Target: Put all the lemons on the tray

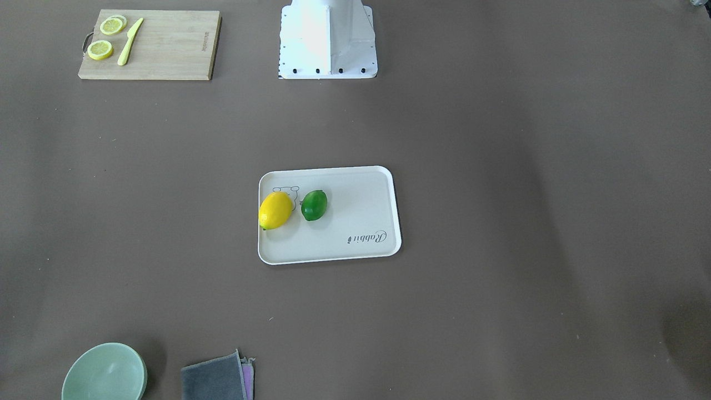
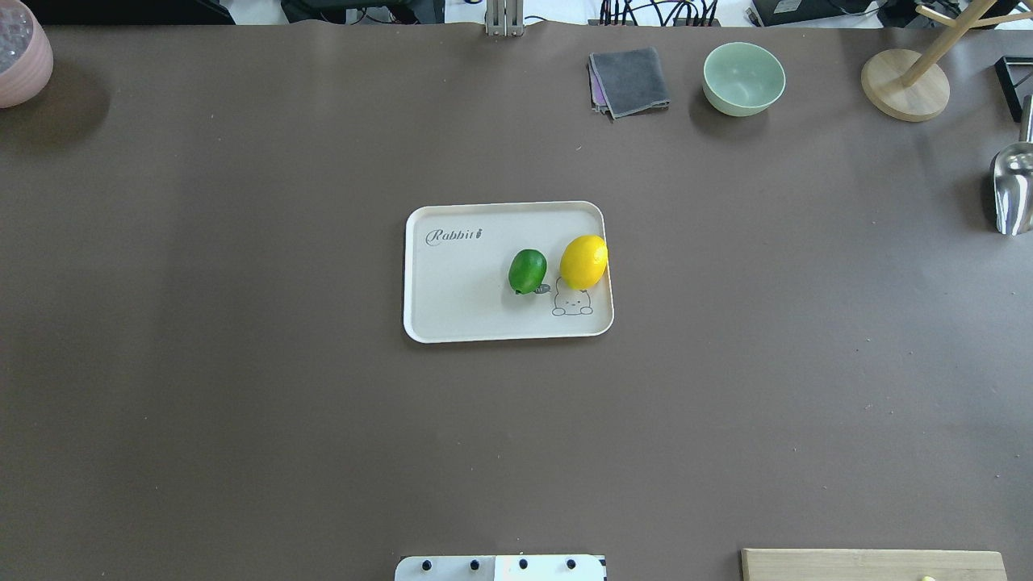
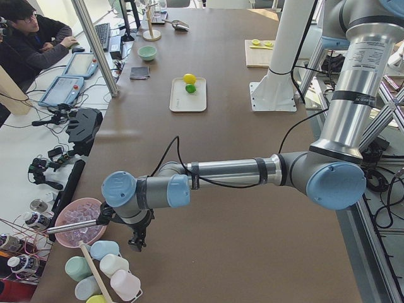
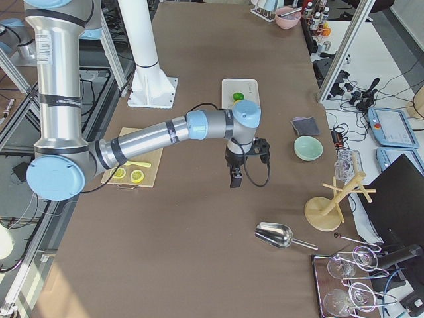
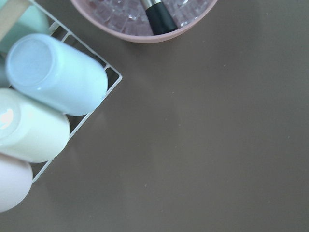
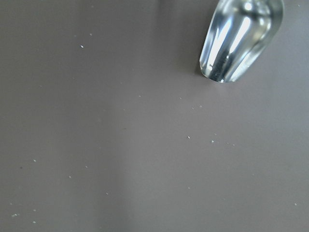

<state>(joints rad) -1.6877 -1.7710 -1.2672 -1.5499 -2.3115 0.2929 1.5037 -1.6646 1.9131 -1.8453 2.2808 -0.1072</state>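
Observation:
The bright yellow lemon (image 2: 583, 261) and the dark green lemon (image 2: 527, 270) lie side by side on the off-white tray (image 2: 460, 311) at the table's middle. They sit near the cartoon drawing, the yellow one against the rim (image 1: 275, 210). Neither gripper is near the tray. The left gripper (image 3: 136, 242) hangs at the table's left end beside a pink bowl. The right gripper (image 4: 234, 180) hangs over bare table near a metal scoop. Both show only in the side views, so I cannot tell if they are open or shut.
A bamboo cutting board (image 1: 166, 47) holds lemon slices (image 1: 100, 50) and a yellow knife (image 1: 129, 41). A green bowl (image 2: 743, 77), grey cloth (image 2: 629, 81), wooden stand (image 2: 904, 85) and metal scoop (image 2: 1013, 190) lie far right. A pink bowl (image 2: 20, 56) and cup rack (image 5: 53, 77) are at the left end.

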